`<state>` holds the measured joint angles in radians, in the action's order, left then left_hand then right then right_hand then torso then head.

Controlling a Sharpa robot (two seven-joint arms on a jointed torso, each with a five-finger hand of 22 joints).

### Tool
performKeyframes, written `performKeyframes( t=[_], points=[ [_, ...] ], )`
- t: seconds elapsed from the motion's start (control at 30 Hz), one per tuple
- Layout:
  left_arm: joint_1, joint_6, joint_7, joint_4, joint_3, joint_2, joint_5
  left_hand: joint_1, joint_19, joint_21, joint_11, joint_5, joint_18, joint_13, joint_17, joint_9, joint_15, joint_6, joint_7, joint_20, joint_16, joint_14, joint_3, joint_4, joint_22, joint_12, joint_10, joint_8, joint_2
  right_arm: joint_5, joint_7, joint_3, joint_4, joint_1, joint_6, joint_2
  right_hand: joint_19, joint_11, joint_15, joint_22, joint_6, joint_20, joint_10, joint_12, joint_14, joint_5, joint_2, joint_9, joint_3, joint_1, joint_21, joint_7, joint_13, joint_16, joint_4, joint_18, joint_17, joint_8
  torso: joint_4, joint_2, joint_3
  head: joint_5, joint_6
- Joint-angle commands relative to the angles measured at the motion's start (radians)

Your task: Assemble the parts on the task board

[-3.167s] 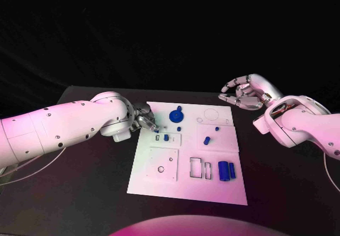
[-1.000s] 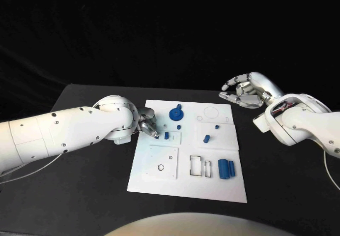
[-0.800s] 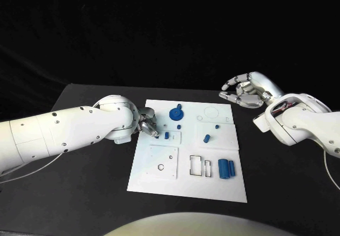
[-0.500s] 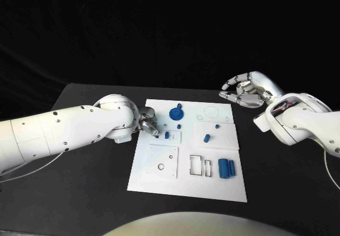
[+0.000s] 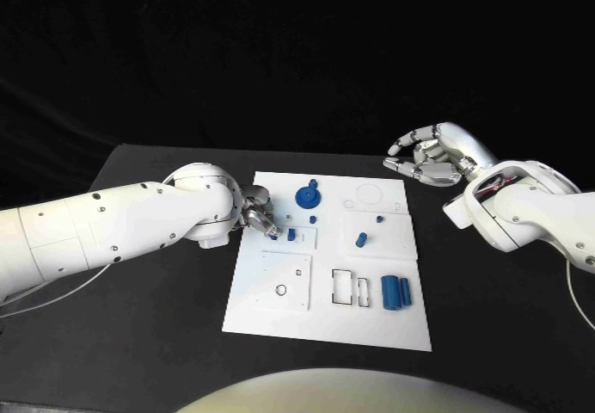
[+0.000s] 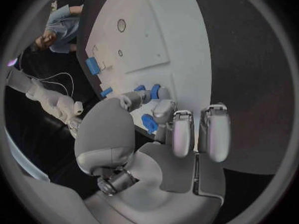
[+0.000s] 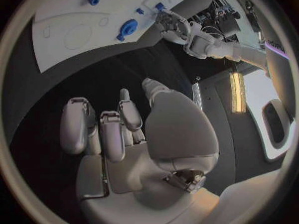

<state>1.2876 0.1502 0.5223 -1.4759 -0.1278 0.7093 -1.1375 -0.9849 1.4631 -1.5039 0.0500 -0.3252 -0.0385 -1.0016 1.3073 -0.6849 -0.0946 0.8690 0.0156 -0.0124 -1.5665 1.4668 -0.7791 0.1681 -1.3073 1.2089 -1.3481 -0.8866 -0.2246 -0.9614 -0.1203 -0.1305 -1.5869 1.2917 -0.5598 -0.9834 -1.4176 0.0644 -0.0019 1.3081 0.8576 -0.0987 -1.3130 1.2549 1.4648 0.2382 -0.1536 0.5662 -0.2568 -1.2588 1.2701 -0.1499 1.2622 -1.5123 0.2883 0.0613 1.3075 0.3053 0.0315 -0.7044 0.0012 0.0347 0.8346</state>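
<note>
Left hand (image 5: 258, 212) pinching small blue peg (image 5: 274, 230) at flat white task board's (image 5: 328, 318) left edge; right hand (image 5: 428, 159) empty, fingers loosely curled apart, beyond far corner.

Left hand (image 5: 260, 215) fingers pinched together; right hand (image 5: 428, 159) loosely curled, raised

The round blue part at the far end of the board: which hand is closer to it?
Left. The left hand works at the board's left edge, just beside the round blue part; the right hand hovers off the board's far right corner.

Black table (image 5: 149, 344) — black backdrop (image 5: 248, 69) behind.
</note>
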Motion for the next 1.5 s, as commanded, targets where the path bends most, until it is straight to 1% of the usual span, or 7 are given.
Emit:
performKeyframes(
  t=[0.03,0.37,0.47,0.57,0.9,1.27,1.5],
  points=[
    [-0.005,0.034,0.005,-0.001,-0.003,-0.003,0.01,0.01,0.056,-0.004,0.002,0.004,0.012,-0.003,0.263,0.003,-0.01,0.007,0.001,0.008,-0.004,0.104,0.01,0.001,-0.152,0.007,-0.005,0.003,-0.001,-0.009,-0.009,0.0,0.0,-0.001,0.007,0.0,0.007,-0.003,-0.008,0.077,0.0,0.002,0.006,-0.005,0.074,0.003,0.002,0.001,0.007,0.008,-0.004,0.007,-0.001,0.006,0.001,0.009,0.133,0.001,0.0002,0.0,-0.0001,0.0,0.001],
    [-0.005,0.036,0.005,0.002,-0.003,-0.004,0.009,0.019,0.058,-0.006,0.003,0.004,0.013,-0.004,0.263,0.007,-0.011,0.011,-0.001,0.008,-0.004,0.104,0.023,0.008,-0.155,0.009,-0.007,0.001,-0.005,-0.009,-0.01,0.0,0.0,-0.001,0.006,0.0,0.007,-0.003,-0.008,0.076,-0.001,0.002,0.006,-0.005,0.074,0.003,0.002,0.001,0.009,0.011,-0.006,0.007,-0.002,0.006,0.002,0.009,0.133,0.002,0.0006,0.0,-0.0008,0.0,0.0],
    [-0.005,0.034,0.005,0.005,-0.003,-0.004,0.009,0.031,0.058,-0.006,0.003,0.005,0.013,-0.004,0.263,0.011,-0.011,0.013,-0.001,0.008,-0.004,0.104,0.038,0.02,-0.156,0.009,-0.007,0.001,-0.006,-0.009,-0.01,0.0,0.0,-0.001,0.005,0.0,0.007,-0.003,-0.008,0.076,-0.001,0.002,0.007,-0.006,0.074,0.003,0.002,0.001,0.01,0.014,-0.007,0.007,-0.002,0.006,0.003,0.009,0.133,0.002,0.0003,0.0,-0.0008,0.0,0.001],
    [-0.005,0.032,0.005,0.007,-0.003,-0.005,0.009,0.052,0.058,-0.006,0.002,0.005,0.014,-0.003,0.263,0.017,-0.011,0.018,0.0,0.008,-0.004,0.104,0.07,0.043,-0.157,0.01,-0.007,-0.001,-0.005,-0.008,-0.011,0.0,0.001,-0.001,0.005,0.0,0.008,-0.003,-0.008,0.075,-0.002,0.002,0.007,-0.006,0.074,0.003,0.003,0.002,0.014,0.022,-0.009,0.007,-0.003,0.006,0.004,0.009,0.133,0.004,0.0004,0.0,-0.0008,0.0,0.002],
    [-0.005,0.032,0.005,0.011,-0.003,-0.005,0.009,0.07,0.06,-0.007,0.002,0.004,0.014,-0.005,0.263,0.027,-0.011,0.021,0.0,0.008,-0.004,0.104,0.14,0.076,-0.159,0.012,-0.008,-0.005,-0.008,-0.007,-0.011,0.0,0.001,-0.001,0.004,0.0,0.008,-0.003,-0.008,0.075,-0.004,0.002,0.008,-0.007,0.074,0.003,0.004,0.002,0.02,0.034,-0.01,0.008,-0.004,0.007,0.004,0.009,0.132,0.006,0.0005,0.0,-0.0005,0.0,0.0],
    [-0.005,0.034,0.004,0.011,-0.003,-0.001,0.009,0.069,0.06,-0.008,0.002,0.004,0.014,-0.005,0.263,0.027,-0.011,0.021,0.0,0.008,-0.004,0.104,0.14,0.076,-0.16,0.012,-0.009,-0.005,-0.008,-0.007,-0.011,0.0,0.001,-0.001,0.004,-0.001,0.007,-0.003,-0.008,0.076,-0.004,0.002,0.008,-0.007,0.074,0.003,0.004,0.002,0.021,0.036,-0.009,0.008,-0.004,0.007,0.004,0.009,0.132,0.006,0.0002,0.0,-0.0006,-0.001,0.001],
    [-0.005,0.024,0.003,0.004,-0.001,0.008,0.01,0.066,0.06,-0.008,0.003,0.003,0.014,-0.006,0.263,0.028,-0.011,0.022,-0.001,0.008,-0.004,0.104,0.146,0.076,-0.161,0.012,-0.009,-0.006,-0.008,-0.007,-0.011,0.0,0.001,-0.001,0.004,-0.001,0.007,-0.003,-0.008,0.076,-0.004,0.002,0.007,-0.006,0.074,0.003,0.004,0.002,0.022,0.039,-0.009,0.008,-0.003,0.007,0.004,0.009,0.133,0.007,-0.0003,0.0,-0.0008,-0.002,-0.002]
  ],
)
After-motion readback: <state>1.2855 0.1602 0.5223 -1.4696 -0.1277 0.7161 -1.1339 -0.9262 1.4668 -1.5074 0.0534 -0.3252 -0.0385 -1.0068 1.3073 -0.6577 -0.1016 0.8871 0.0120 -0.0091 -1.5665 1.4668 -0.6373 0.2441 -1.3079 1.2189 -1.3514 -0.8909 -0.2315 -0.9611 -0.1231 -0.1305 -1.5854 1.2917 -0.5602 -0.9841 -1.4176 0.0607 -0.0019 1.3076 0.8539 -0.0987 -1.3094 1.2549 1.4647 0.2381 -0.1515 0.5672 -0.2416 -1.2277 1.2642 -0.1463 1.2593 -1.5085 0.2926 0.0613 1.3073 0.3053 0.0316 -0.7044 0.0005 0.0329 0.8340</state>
